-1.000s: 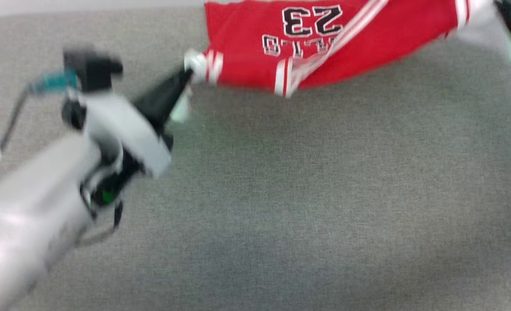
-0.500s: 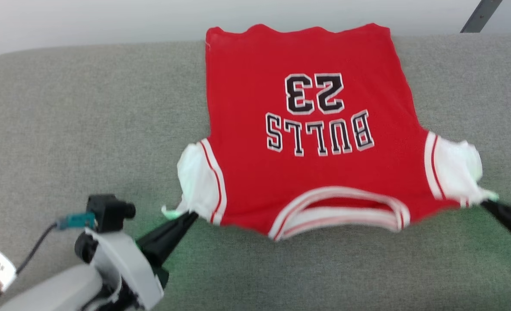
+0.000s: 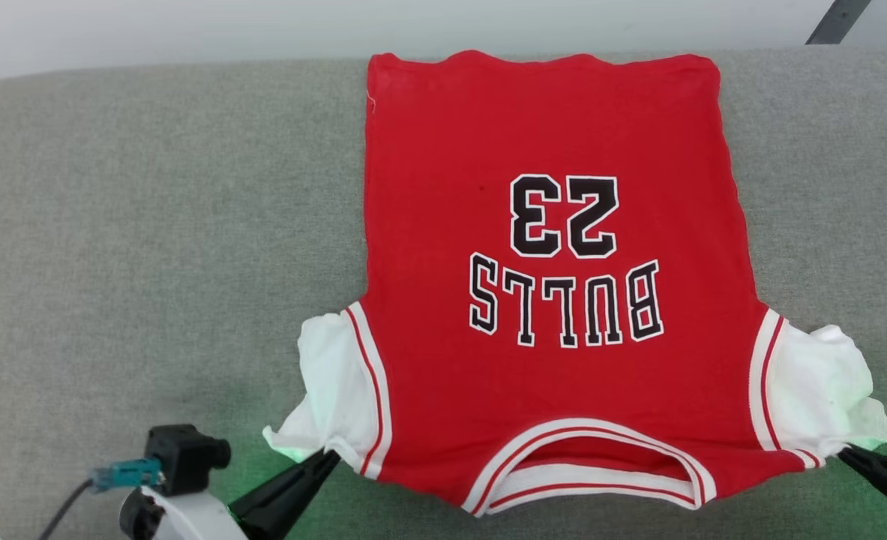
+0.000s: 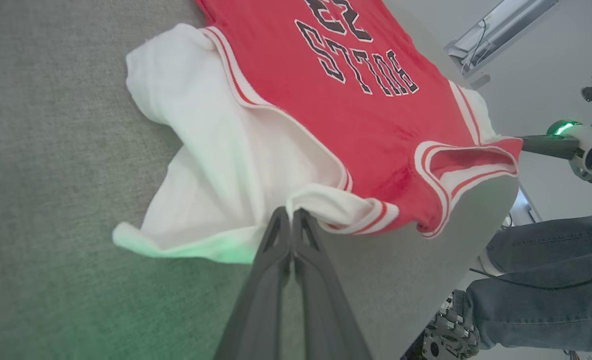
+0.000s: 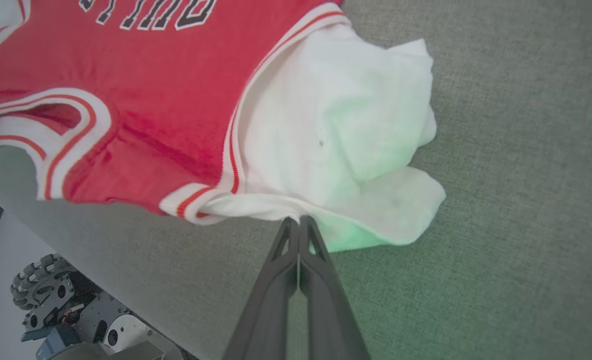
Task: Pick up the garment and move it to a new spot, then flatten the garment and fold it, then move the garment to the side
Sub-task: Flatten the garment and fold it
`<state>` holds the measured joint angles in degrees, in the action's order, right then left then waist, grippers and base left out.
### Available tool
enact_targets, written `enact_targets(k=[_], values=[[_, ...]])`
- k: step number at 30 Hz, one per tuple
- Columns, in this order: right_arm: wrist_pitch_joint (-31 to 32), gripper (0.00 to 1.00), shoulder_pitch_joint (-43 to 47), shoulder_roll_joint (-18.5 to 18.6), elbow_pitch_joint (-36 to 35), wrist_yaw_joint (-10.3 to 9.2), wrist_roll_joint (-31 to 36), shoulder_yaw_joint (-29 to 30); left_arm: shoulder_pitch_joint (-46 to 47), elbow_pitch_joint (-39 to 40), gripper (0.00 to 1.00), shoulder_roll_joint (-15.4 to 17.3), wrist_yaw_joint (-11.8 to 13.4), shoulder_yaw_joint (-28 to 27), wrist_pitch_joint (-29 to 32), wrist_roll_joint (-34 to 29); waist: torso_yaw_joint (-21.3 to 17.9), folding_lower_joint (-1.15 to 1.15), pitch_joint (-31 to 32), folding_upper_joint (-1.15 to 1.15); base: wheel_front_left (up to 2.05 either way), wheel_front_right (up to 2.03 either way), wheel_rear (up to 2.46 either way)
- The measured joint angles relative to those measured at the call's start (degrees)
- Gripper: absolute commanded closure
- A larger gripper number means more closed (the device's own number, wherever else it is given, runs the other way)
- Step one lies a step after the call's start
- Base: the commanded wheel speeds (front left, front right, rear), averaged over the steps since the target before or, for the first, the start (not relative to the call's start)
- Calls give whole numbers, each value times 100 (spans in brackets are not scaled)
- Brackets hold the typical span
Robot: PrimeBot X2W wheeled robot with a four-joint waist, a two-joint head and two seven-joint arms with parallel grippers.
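**Red shirt [image 3: 548, 300] spread face up, pinched at both shoulders**

The shirt lies on the gray padded table [image 3: 151, 225], with its collar midway between the two grippers and its hem at the far end, well away from both sets of fingertips. The left gripper [image 3: 327, 459] is fully closed on the white sleeve edge just beside the striped trim. The right gripper [image 3: 848, 452] is closed the same way on the opposite sleeve. Holding these two corners apart probably keeps the red body stretched sideways so it settles without creases, which suits flattening it before any fold. Both white sleeves bunch up right at the fingertips (they look likely to need smoothing). A person's legs [image 4: 541, 280] stand off the table's near edge, below the right gripper in the left wrist view.
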<state>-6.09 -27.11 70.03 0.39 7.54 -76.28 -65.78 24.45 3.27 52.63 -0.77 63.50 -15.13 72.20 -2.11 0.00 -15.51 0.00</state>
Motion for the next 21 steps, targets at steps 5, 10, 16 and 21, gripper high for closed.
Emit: enact_targets(k=[5,10,16,21], values=[[270,100,51,-479,283,0,287,190,85,-345,100,-338,-31,145,154,-133,6,0,-80,0,0,0,0],[561,100,45,-1040,775,-1,633,339,217,-976,100,-739,-126,247,199,-224,28,0,-139,0,0,0,0],[719,100,21,-1486,1377,48,1494,488,264,-1549,100,-1111,-210,182,113,-197,54,0,-215,0,0,0,0],[733,56,60,-1782,1627,69,1957,732,261,-1856,100,-1305,-314,119,30,-226,43,0,-290,0,0,0,0]])
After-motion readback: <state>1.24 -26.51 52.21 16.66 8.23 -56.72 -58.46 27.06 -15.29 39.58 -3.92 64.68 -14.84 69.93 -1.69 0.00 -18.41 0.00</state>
